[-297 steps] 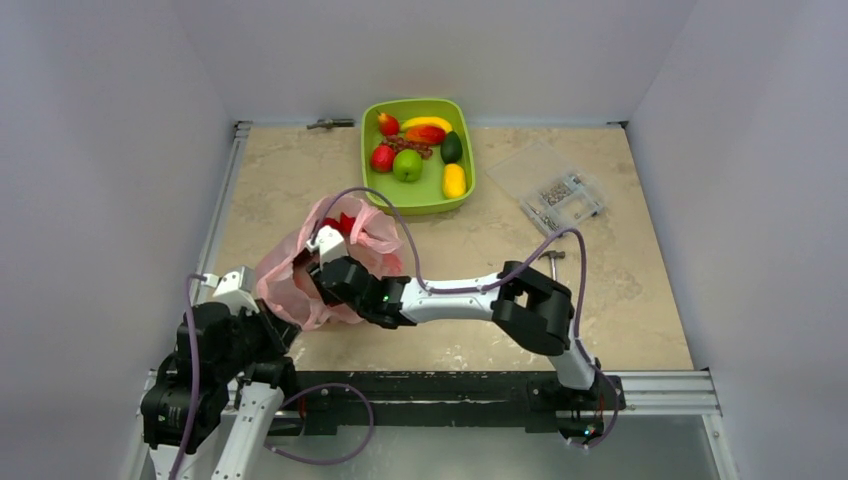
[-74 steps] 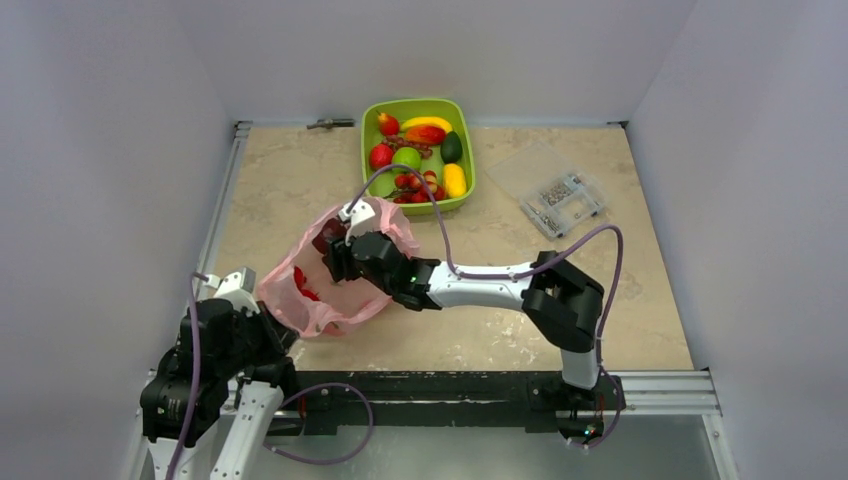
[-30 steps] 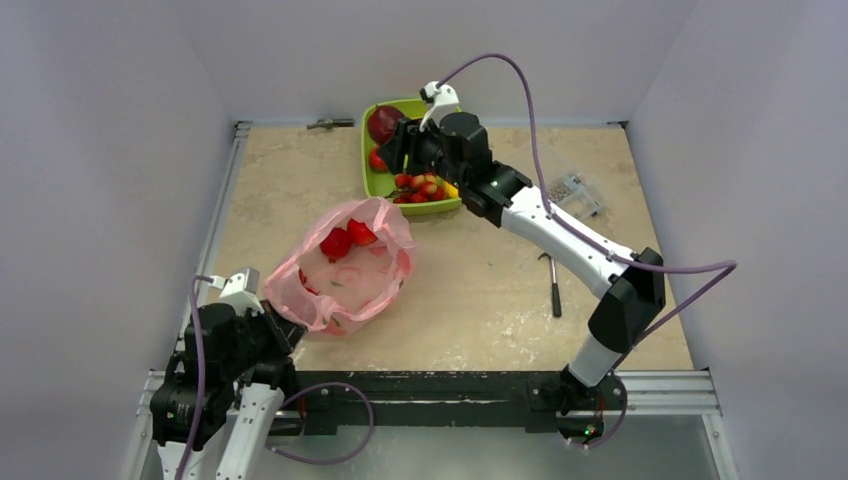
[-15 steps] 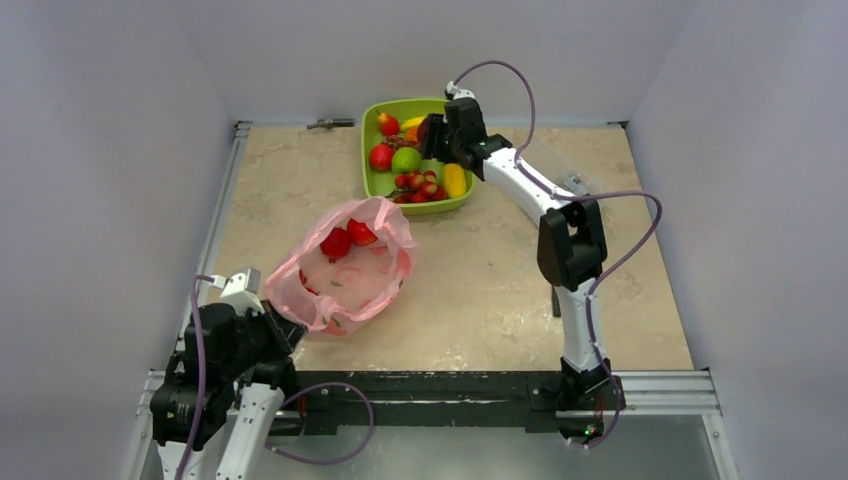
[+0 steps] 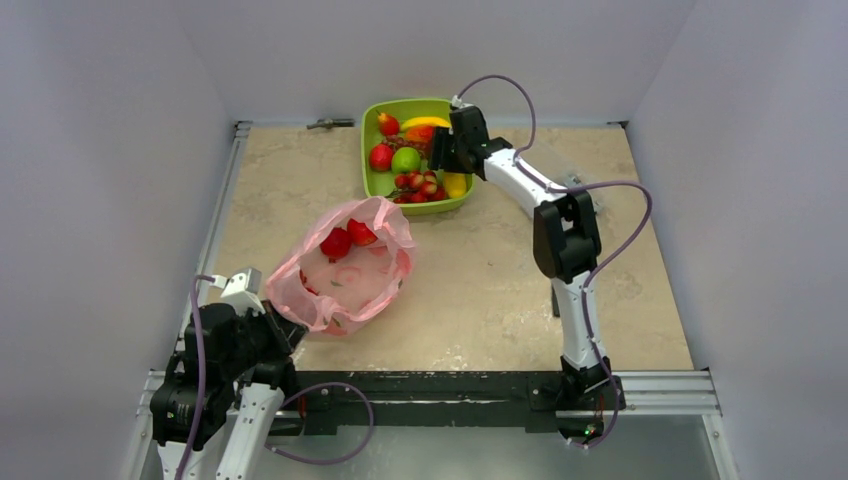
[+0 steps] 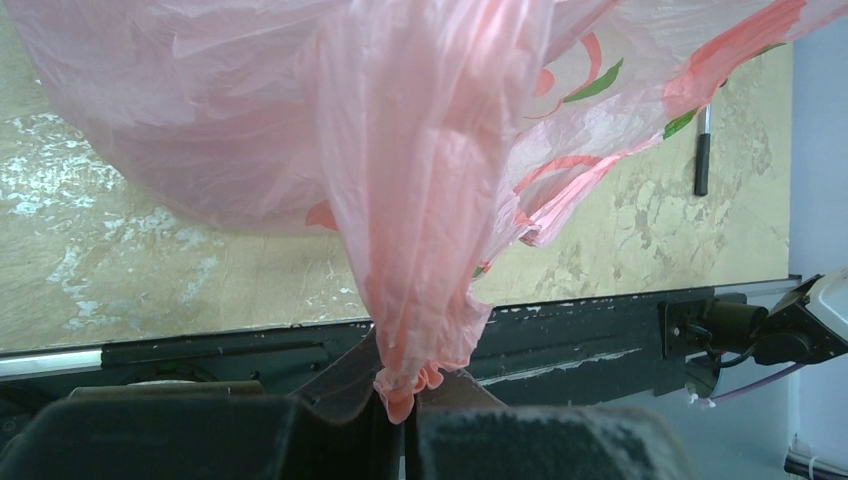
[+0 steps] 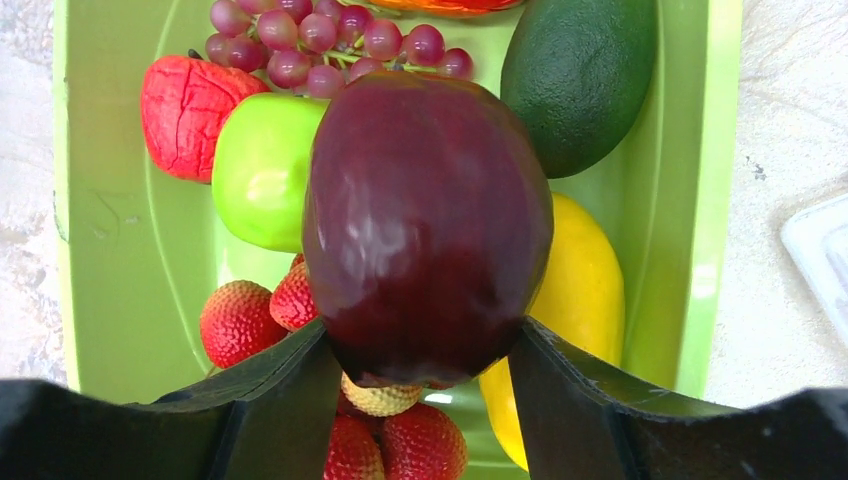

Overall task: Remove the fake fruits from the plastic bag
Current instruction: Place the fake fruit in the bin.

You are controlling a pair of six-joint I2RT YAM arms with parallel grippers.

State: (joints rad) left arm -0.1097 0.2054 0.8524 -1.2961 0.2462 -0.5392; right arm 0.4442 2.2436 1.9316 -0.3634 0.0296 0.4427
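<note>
The right claw (image 7: 420, 365) is letting go of a dark red apple (image 7: 425, 210) just over the green tray (image 7: 690, 200). The left claw (image 6: 397, 405) is pinching the edge of the pink bag (image 6: 420, 150). The bag is lying on the table (image 5: 480, 290), with red fruits (image 5: 345, 240) inside.

Your right end effector (image 5: 447, 150) hangs over a crowded green tray (image 5: 372, 178). The green apple (image 7: 262, 170), avocado (image 7: 580, 80), yellow fruit (image 7: 585, 290) and strawberries (image 7: 238, 322) lie right under the dark apple (image 7: 428, 225) it is letting go of. Bare tray floor shows along the left and right walls. The plastic bag (image 5: 340, 280) gapes upward, with its rim right up against the tray. A small tool (image 5: 555, 298) lies beside the right arm.
</note>
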